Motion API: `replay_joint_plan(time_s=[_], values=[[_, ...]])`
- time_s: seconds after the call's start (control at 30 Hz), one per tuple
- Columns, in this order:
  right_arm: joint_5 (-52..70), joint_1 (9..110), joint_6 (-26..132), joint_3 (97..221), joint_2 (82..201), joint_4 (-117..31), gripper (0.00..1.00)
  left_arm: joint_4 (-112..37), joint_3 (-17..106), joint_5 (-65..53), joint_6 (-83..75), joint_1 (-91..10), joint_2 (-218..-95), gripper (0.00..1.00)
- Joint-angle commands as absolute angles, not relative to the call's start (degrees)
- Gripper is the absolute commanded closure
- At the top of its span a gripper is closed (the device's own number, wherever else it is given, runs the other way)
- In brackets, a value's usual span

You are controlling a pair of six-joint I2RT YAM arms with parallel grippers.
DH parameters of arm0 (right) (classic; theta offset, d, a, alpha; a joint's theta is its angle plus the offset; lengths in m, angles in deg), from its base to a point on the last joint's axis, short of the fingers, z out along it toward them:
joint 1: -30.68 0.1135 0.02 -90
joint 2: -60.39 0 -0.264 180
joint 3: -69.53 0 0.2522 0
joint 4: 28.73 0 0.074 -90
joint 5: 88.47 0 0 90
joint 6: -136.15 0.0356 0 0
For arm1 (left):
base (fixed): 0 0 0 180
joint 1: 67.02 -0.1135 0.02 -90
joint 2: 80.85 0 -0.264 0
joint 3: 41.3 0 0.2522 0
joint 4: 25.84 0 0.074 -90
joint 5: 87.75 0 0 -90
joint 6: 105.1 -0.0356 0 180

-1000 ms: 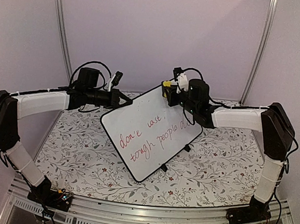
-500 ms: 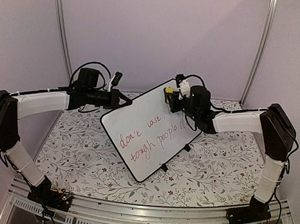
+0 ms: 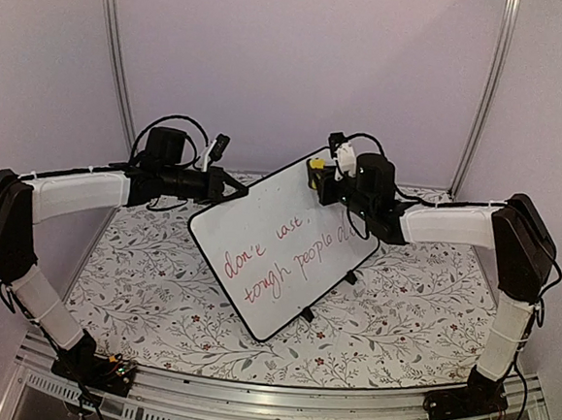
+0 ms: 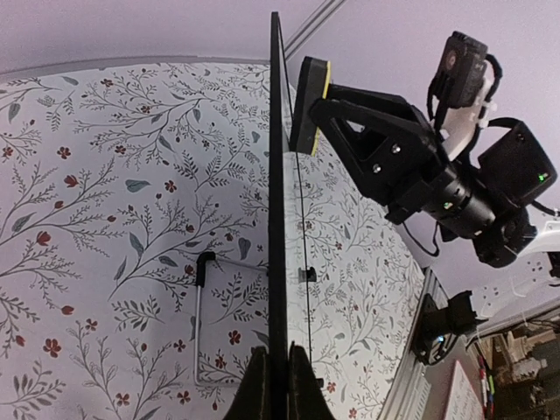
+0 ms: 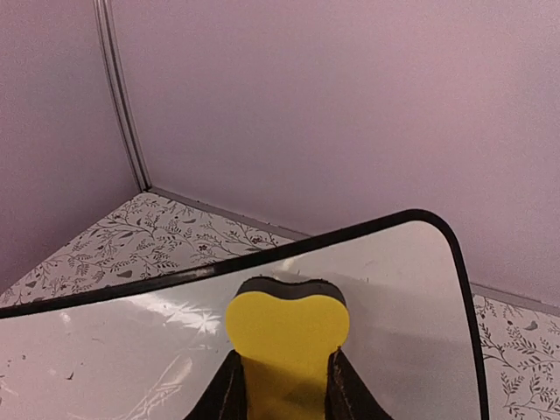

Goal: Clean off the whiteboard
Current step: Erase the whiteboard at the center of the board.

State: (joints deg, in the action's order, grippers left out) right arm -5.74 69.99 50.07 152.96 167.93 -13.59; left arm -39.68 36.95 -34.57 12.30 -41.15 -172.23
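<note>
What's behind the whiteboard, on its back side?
A thin wire stand on the flowered tablecloth, seen from the left wrist. The whiteboard is edge-on there, so its back face is hidden.

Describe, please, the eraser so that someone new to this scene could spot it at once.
Find the whiteboard propped up on the floral table. At its far upper corner, the right gripper clamps the eraser. It is the only bright yellow thing there, backed by a dark pad facing the board.
</note>
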Motion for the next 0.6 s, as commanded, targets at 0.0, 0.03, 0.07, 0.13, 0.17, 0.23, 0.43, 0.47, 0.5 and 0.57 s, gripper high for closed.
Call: replay_joint_plan(time_s=[0.0,0.03,0.07,0.13,0.17,0.23,0.43,0.47,0.5,0.57], values=[[-6.4,69.8,47.7,161.9,171.9,-17.7,0.72,-38.0,36.1,-37.4,9.0,-39.9,-169.9,1.00],[-6.4,69.8,47.5,163.3,172.8,-18.3,0.72,-38.0,36.0,-37.3,9.0,-39.9,-169.8,1.00],[-6.2,69.8,47.5,164.3,173.6,-18.8,0.72,-38.0,36.0,-37.3,9.0,-39.9,-169.8,1.00],[-5.7,69.8,47.7,164.9,174.2,-19.2,0.72,-38.0,36.1,-37.3,9.1,-39.9,-169.8,1.00],[-5.4,69.8,47.8,164.7,174.2,-19.2,0.72,-38.0,36.1,-37.3,9.1,-39.9,-169.8,1.00],[-5.3,69.8,48.1,163.4,173.9,-19.1,0.72,-38.0,36.1,-37.3,9.1,-39.9,-169.8,1.00],[-4.9,69.8,49.2,154.3,170.4,-17.6,0.72,-38.0,36.1,-37.2,9.0,-39.9,-169.9,1.00],[-4.6,69.8,49.4,152.3,169.6,-17.0,0.73,-37.9,36.1,-37.3,9.0,-39.9,-170.0,1.00],[-4.5,69.8,49.8,150.3,168.5,-16.6,0.73,-38.0,36.2,-37.3,9.1,-39.9,-170.1,1.00],[-4.6,69.9,50.1,147.0,166.4,-16.0,0.73,-38.0,36.2,-37.3,9.2,-39.9,-170.1,1.00]])
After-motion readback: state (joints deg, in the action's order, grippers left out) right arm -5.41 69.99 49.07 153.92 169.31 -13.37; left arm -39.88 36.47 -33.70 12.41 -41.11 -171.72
